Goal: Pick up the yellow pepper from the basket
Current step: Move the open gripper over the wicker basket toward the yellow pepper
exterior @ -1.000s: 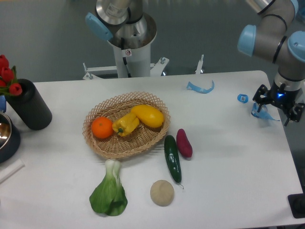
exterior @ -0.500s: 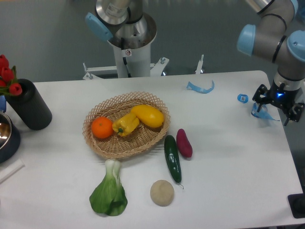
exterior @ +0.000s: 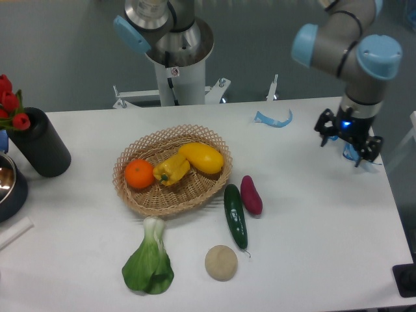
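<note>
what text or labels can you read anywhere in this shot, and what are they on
No text can be read here.
A small red and white sticker sits on the robot base column, too small to read.
The yellow pepper, the basket and the other produce carry no labels.
The hand shows only a blue light, no lettering.
</note>
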